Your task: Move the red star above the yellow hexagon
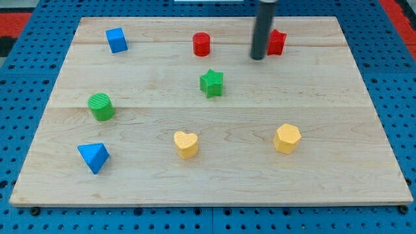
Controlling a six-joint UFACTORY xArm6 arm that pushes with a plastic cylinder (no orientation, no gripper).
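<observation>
Red star (pixel 277 42) sits near the surface (pixel 364 130) top edge, bare wood down to the yellow hexagon (pixel 286 138). My tip (pixel 258 58), upright, touches the star's left; no jaws.

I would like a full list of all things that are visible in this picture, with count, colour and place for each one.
blue cube: one, blue, top left of the board
red cylinder: one, red, top middle
red star: one, red, top right of middle, partly hidden by the rod
green star: one, green, centre
green cylinder: one, green, left side
blue pyramid: one, blue, bottom left
yellow heart: one, yellow, bottom middle
yellow hexagon: one, yellow, bottom right
wooden board: one, light wood, on a blue perforated base
my tip: one, dark rod end, just left of the red star
</observation>
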